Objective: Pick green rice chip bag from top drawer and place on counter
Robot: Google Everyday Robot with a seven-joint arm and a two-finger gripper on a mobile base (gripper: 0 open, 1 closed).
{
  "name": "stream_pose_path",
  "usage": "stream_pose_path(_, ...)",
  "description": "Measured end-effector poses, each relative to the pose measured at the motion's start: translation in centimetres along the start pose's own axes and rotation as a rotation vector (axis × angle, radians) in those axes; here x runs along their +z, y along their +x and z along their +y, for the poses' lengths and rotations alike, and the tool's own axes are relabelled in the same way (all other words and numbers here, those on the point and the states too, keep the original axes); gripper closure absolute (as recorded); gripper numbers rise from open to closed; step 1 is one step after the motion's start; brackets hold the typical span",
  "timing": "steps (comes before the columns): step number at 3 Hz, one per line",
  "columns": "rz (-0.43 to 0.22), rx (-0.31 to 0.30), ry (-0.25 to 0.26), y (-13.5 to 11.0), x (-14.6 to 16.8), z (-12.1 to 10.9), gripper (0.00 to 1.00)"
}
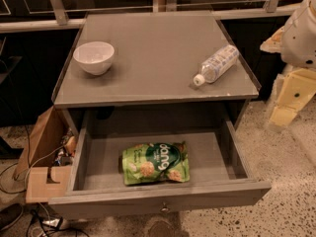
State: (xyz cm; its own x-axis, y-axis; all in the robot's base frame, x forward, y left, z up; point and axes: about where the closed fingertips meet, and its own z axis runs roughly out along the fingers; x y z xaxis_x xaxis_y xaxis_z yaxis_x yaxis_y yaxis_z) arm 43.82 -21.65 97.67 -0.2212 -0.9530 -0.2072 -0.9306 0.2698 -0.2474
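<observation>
The green rice chip bag [155, 163] lies flat in the open top drawer [237, 157], near its front and a little left of centre. The drawer is pulled fully out, with its front panel and small knob [164, 209] toward me. The counter [153, 48] is the grey top of the cabinet above it. My gripper [289, 100] hangs at the far right of the view, beside the cabinet and over the floor, well away from the bag and holding nothing. The white arm [303, 33] rises above it.
A white bowl [94, 57] stands on the counter's left side. A clear plastic water bottle [216, 64] lies on its right side near the edge. A brown open cardboard box and cables [29, 216] sit left of the cabinet. A rail [39, 24] runs behind.
</observation>
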Motion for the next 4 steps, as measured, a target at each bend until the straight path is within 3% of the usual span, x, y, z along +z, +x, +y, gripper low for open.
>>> stream_pose_path(1, 0.0, 0.0, 0.0, 0.0, 0.0, 0.0, 0.0)
stream_pose_path(2, 0.006, -0.039, -0.001, -1.3, 1.3, 0.2, 0.0)
stream_pose_path(3, -0.024, -0.069, -0.052, -3.3, 3.8, 0.6, 0.0)
stream_pose_path(4, -0.024, -0.069, -0.052, -3.4, 3.8, 0.6, 0.0)
